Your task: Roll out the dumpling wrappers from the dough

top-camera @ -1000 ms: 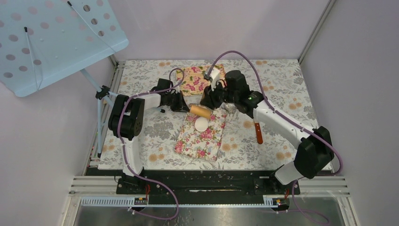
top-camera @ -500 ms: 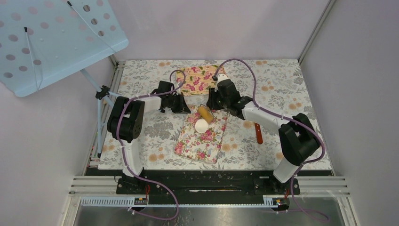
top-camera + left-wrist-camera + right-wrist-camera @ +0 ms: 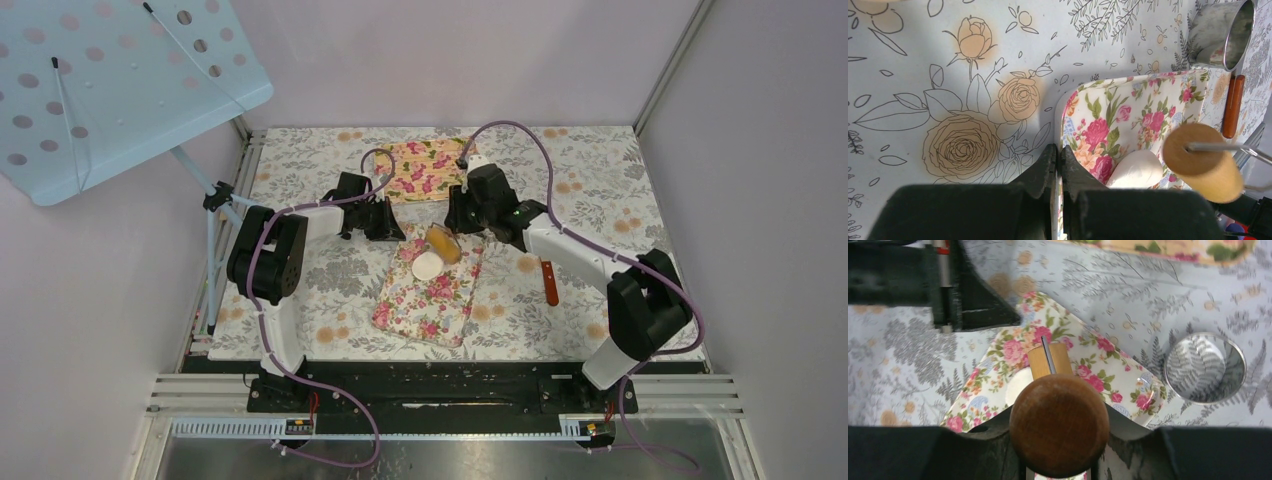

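Observation:
The dough [image 3: 427,266] is a small white rounded lump on the far end of a floral tray [image 3: 425,305]. It also shows in the left wrist view [image 3: 1138,170] and partly in the right wrist view [image 3: 1018,385]. No flat wrappers are in view. My right gripper [image 3: 462,218] is shut on the dark knob handle [image 3: 1059,424] of the wooden roller [image 3: 441,243], whose barrel [image 3: 1049,360] hangs just above and beside the dough. My left gripper [image 3: 395,232] is shut on the tray's far left rim [image 3: 1059,149].
A shiny metal ring [image 3: 1205,367] stands on the flowered tablecloth right of the tray. A knife with a red-brown handle [image 3: 550,283] lies further right. A second floral tray [image 3: 420,168] lies at the back.
My right arm has swung round and turned the roller from lying across the tray's far end to pointing down toward the dough. The left gripper has stayed on the tray's rim.

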